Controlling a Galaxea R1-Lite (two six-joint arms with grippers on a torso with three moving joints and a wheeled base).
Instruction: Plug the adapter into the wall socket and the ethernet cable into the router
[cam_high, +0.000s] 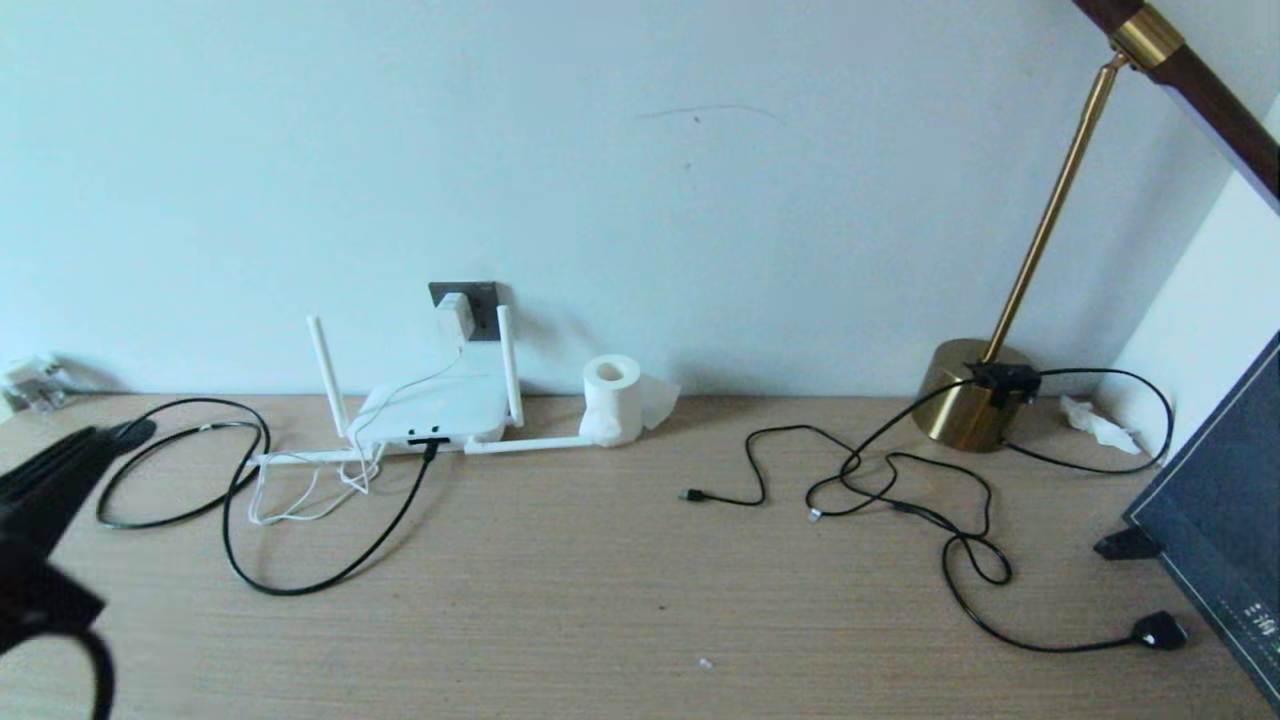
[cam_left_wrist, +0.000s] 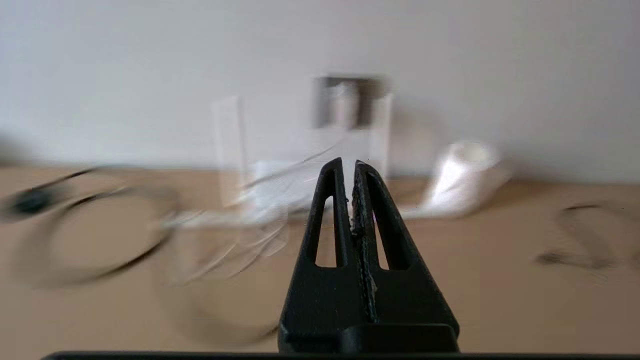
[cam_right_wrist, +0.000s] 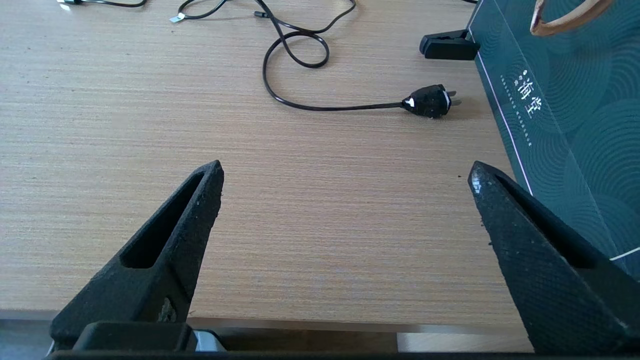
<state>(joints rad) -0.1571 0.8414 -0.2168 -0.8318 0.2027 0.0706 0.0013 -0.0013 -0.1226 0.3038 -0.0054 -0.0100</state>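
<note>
The white adapter (cam_high: 455, 313) sits in the dark grey wall socket (cam_high: 480, 298), and its thin white cord hangs down to the router (cam_high: 437, 407). The thick black ethernet cable (cam_high: 300, 583) loops over the table, and its plug (cam_high: 430, 448) is in the router's front edge. My left gripper (cam_high: 135, 432) is at the far left above the table, shut and holding nothing. In the left wrist view it (cam_left_wrist: 348, 162) points toward the socket (cam_left_wrist: 350, 100). My right gripper (cam_right_wrist: 345, 170) stands open over the table's front edge, with nothing between its fingers.
A toilet-paper roll (cam_high: 612, 398) stands right of the router. Thin black cables (cam_high: 880, 490) sprawl at the right, near a brass lamp base (cam_high: 975, 395). A black mains plug (cam_right_wrist: 430, 101) lies beside a dark green box (cam_right_wrist: 560, 115) and a black clip (cam_right_wrist: 447, 45).
</note>
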